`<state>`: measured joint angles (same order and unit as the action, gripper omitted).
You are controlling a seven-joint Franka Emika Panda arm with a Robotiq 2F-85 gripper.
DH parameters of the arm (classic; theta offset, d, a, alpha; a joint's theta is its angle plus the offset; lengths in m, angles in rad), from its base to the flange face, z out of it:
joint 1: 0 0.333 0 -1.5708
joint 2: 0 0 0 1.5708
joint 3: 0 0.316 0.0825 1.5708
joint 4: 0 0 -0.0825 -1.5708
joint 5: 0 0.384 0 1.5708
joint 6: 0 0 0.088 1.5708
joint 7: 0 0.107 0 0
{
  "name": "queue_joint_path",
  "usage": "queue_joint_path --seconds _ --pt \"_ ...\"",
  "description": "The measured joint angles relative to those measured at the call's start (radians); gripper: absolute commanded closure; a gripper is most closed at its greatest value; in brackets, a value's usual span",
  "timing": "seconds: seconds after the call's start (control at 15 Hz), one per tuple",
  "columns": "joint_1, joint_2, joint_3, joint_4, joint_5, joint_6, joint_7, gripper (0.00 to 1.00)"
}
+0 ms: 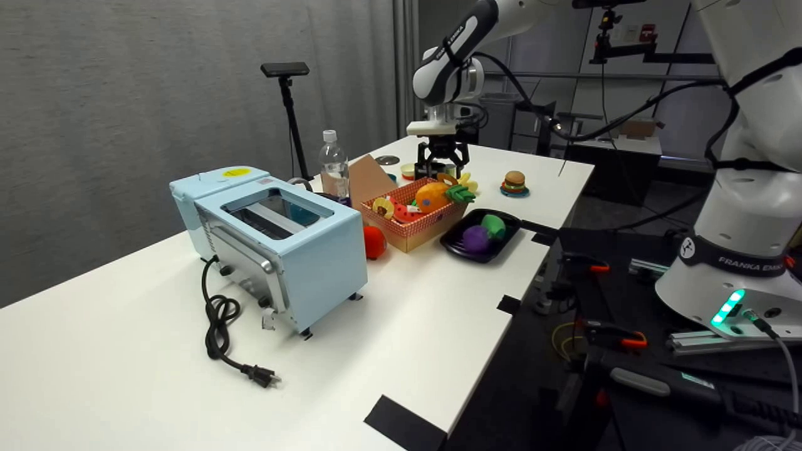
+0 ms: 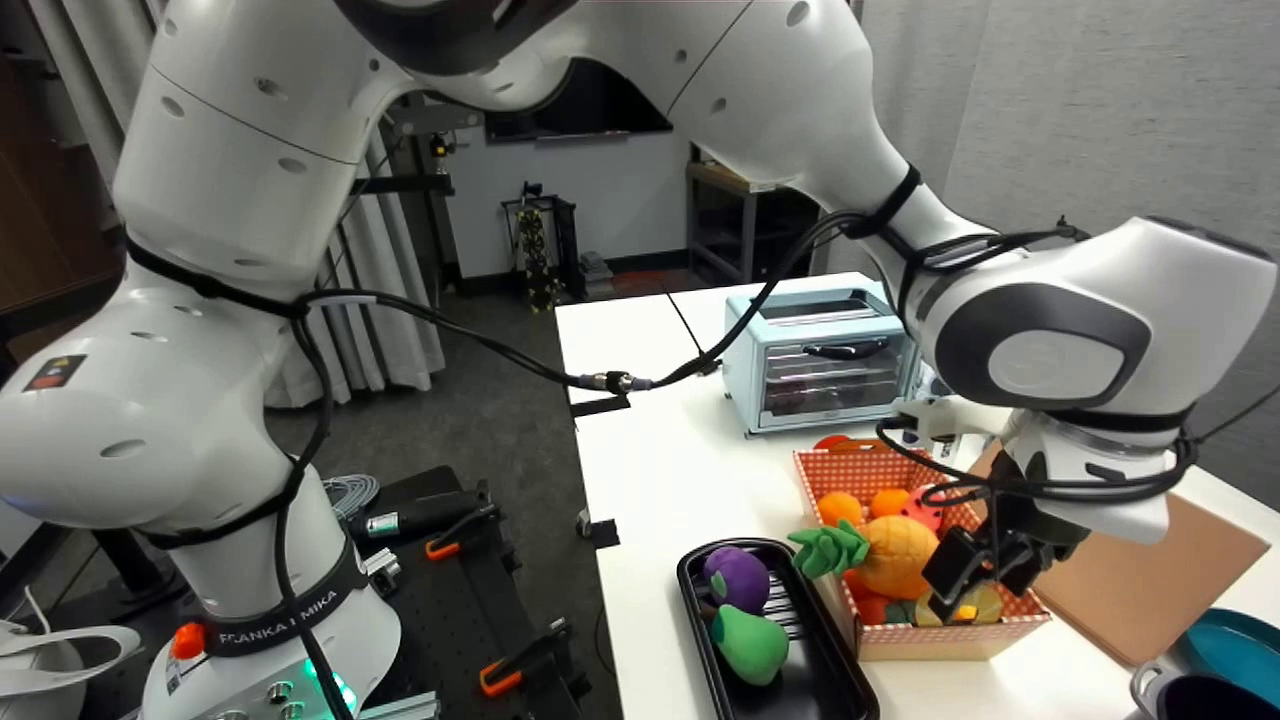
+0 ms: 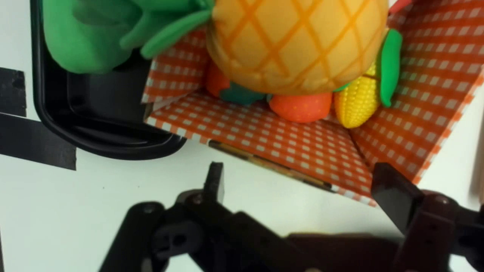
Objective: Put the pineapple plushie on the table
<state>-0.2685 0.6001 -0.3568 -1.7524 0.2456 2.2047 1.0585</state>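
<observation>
Your jaws stand apart; centre them carefully over the pineapple [image 3: 297,43], which lies beside them, before closing.

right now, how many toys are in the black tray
2: in the tray, a purple toy nearer the blue toaster and a green toy right next to it.

I read FRANKA EMIKA on the black band [image 1: 739,259] around my base [image 1: 702,294], beyond the long edge of the worktop [image 1: 388,338], and again on my arm [image 1: 470,32]. On the toaster [image 1: 322,254], the yellow sticker [image 1: 236,172] is too small to read.
</observation>
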Motion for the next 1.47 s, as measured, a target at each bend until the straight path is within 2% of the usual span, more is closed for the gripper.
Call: queue_joint_path --seconds 0.27,0.47,0.73,1.13,1.2,1.27,1.4,1.47 --pt "0.071 -0.053 0.002 0.001 -0.070 0.000 0.063 0.00" --pt "0.100 -0.086 0.013 -0.003 -0.098 0.000 0.082 0.00" --pt "0.097 -0.086 0.033 -0.022 -0.097 -0.003 0.083 0.00" --pt "0.084 -0.060 0.035 -0.116 -0.080 -0.003 0.083 0.00" --pt "0.082 -0.060 0.035 -0.128 -0.079 -0.003 0.083 0.05" --pt "0.082 -0.060 0.035 -0.137 -0.079 -0.002 0.083 0.28" --pt "0.081 -0.060 0.035 -0.144 -0.078 -0.002 0.083 0.32" --pt "0.081 -0.061 0.035 -0.146 -0.078 -0.002 0.083 0.39"
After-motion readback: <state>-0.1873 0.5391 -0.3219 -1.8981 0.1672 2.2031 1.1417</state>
